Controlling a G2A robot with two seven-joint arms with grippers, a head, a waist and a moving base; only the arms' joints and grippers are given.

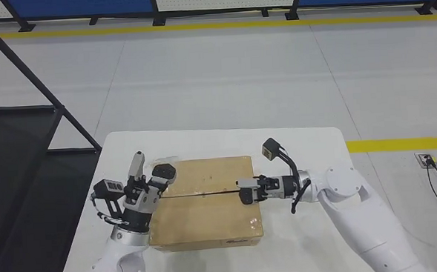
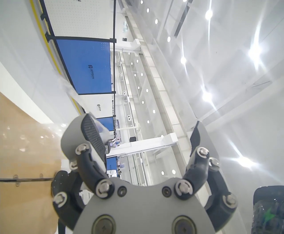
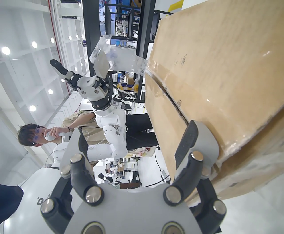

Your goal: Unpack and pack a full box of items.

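One box (image 1: pixel 208 214) (closed) between tools (image 1: pixel 150 170) (image 1: pixel 245 191)

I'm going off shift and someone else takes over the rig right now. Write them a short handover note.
Left gripper: open, pointing up at the left end of the box. A strip of clear tape runs from the seam's end to one of its fingers and seems stuck there.
Right gripper: open, at the box's right end, one finger against the top by the seam.
Done: tape looks partly peeled.
Left: open the shut flaps, unpack, repack.
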